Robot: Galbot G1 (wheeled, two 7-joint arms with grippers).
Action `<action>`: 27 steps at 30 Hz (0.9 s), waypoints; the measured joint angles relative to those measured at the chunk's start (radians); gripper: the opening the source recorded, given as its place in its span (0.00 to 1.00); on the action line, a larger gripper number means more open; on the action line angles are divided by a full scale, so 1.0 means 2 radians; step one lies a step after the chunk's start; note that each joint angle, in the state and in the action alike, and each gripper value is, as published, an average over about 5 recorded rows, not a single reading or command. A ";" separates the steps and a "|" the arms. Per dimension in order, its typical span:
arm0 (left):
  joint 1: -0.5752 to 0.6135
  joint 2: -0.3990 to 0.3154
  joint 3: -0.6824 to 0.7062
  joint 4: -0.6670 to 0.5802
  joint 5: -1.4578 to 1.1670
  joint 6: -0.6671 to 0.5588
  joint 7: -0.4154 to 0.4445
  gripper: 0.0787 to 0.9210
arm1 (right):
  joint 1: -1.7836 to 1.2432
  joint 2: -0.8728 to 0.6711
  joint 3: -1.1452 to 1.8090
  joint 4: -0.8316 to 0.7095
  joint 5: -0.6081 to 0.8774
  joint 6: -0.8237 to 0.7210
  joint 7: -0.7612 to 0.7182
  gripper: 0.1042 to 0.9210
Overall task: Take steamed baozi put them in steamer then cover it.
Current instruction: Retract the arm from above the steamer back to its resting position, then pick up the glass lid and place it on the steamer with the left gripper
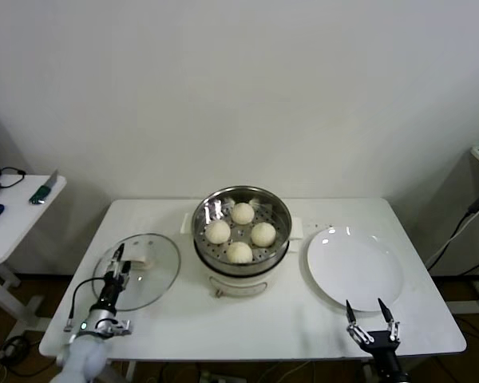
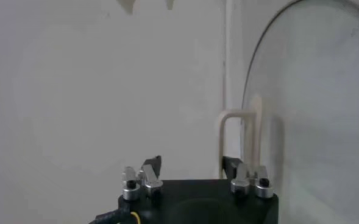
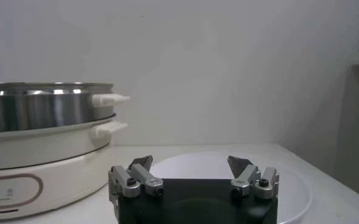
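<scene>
Four smooth cream-white baozi (image 1: 240, 233) sit in the shiny steamer (image 1: 241, 210); the left gripper (image 1: 116, 263) gapes over the cover's (image 1: 156, 275) handle, gripping nothing.

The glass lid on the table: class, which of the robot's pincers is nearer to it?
Left. The left pincer is over the glass lid, at its cream handle. The right pincer is across the table, beside the white plate.

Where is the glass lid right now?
In the head view the glass lid lies flat on the table's left side, beside the steamer, with the left gripper at its handle.
</scene>
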 measured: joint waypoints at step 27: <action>-0.003 0.002 0.009 -0.012 -0.001 0.019 0.009 0.07 | 0.002 0.001 0.002 0.005 -0.002 0.000 -0.002 0.88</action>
